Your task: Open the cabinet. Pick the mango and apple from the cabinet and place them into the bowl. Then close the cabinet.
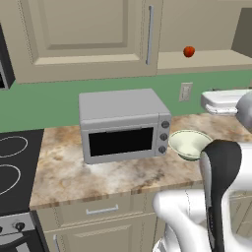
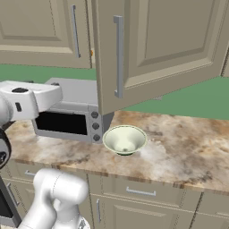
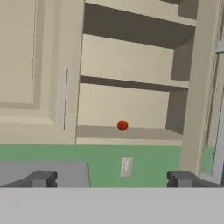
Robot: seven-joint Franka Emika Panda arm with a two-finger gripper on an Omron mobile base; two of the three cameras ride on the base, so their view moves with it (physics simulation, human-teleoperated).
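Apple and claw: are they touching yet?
Apart. In the hand view the apple sits back on the cabinet shelf, with green wall between it and the open claw.

cabinet (image 3: pixel 131 87) top cut off by the hand view's edge, mango perhaps hidden behind the open door (image 2: pixel 156 49)

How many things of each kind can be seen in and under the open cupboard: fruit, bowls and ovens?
Fruit: 1, the apple on the lowest shelf of the cabinet
Bowls: 1, the bowl, nothing in it, on the counter
Ovens: 1, the grey microwave beside the bowl
Total: 3
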